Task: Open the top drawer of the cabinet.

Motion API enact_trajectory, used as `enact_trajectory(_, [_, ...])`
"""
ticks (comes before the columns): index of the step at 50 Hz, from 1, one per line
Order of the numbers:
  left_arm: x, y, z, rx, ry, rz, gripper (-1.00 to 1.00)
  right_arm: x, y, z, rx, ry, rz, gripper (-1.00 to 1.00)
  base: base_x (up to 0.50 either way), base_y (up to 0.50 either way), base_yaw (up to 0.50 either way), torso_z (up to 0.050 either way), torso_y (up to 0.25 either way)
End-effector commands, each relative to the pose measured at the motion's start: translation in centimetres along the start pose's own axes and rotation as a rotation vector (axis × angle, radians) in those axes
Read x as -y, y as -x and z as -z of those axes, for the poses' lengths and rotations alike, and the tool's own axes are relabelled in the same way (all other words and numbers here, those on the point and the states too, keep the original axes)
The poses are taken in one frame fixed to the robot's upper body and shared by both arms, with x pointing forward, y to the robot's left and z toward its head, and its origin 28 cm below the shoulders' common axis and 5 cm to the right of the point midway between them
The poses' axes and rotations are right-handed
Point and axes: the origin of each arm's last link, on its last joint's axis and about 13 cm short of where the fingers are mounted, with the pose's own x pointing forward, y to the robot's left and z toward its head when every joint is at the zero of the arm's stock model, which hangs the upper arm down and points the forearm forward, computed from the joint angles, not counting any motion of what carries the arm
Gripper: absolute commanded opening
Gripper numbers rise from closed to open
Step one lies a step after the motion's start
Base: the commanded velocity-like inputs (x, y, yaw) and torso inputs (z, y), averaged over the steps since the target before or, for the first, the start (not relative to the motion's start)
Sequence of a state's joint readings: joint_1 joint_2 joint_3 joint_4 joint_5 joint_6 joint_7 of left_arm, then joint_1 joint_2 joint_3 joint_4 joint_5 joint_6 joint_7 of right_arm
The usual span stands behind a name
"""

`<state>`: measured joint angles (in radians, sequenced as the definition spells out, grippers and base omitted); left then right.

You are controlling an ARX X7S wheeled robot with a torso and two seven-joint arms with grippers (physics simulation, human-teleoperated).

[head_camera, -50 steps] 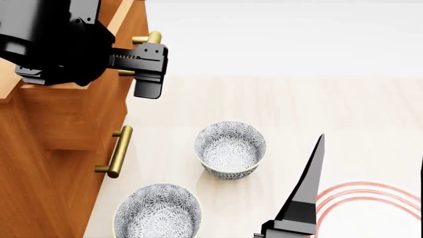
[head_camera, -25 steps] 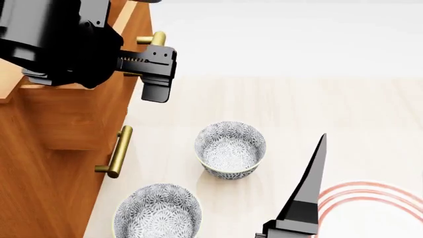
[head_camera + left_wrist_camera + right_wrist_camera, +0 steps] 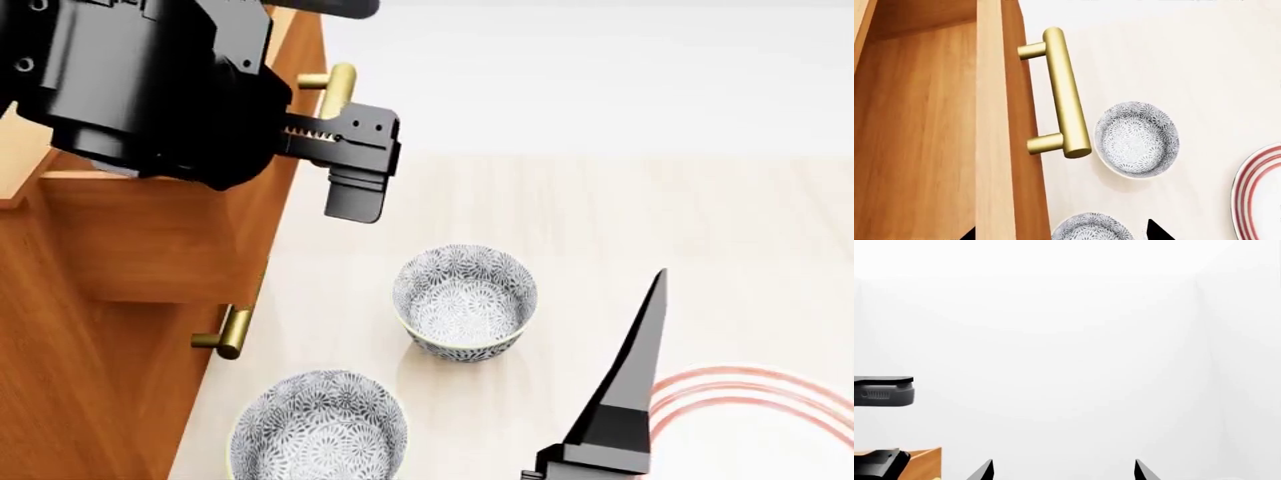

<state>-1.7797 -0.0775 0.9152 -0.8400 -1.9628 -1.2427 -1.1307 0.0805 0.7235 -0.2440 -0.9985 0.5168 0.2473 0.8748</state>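
Cabinet point(image 3: 107, 330) along the left of the head view, orange-brown, landmark for the rest. Top drawer point(image 3: 934, 130) pulled out from the cabinet front, open inside bare in the left wrist view, its brass handle point(image 3: 1062, 95) on the outer face. Lower brass handle point(image 3: 230, 332) on the cabinet front below, partly hidden under the drawer.

Left gripper point(image 3: 350, 165) astride the drawer's front, beside the handle and not around it; fingers spread, with only two dark tips point(image 3: 1155, 231) at the edge of the wrist view, the front panel between them. Bulky black arm over the drawer's top, hiding much of it.

Right gripper point(image 3: 1063, 472) well away from the cabinet, jaws spread, holding nothing, facing blank white.

On the pale floor near the cabinet: red-ringed plate point(image 3: 747, 420) farthest off; one patterned bowl point(image 3: 465, 300) near the lower handle; second bowl point(image 3: 318, 425) closer to the cabinet base.
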Motion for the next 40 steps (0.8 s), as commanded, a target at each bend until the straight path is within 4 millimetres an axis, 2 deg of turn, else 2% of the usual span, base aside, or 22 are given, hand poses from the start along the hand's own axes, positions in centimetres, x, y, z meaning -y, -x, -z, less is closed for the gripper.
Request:
enact_trajectory(1, [3.1, 1.3, 1.6, -0.106, 0.019, 0.490, 1.00, 0.2, -0.3, -0.2, 0.032, -0.010, 0.004, 1.00, -0.01, 0.00, 0.00, -0.011, 0.000])
enact_trajectory(40, [6.9, 2.9, 3.4, -0.133, -0.031, 0.586, 1.00, 0.3, 0.1, -0.4, 0.036, -0.013, 0.008, 1.00, -0.01, 0.00, 0.00, -0.002, 0.000])
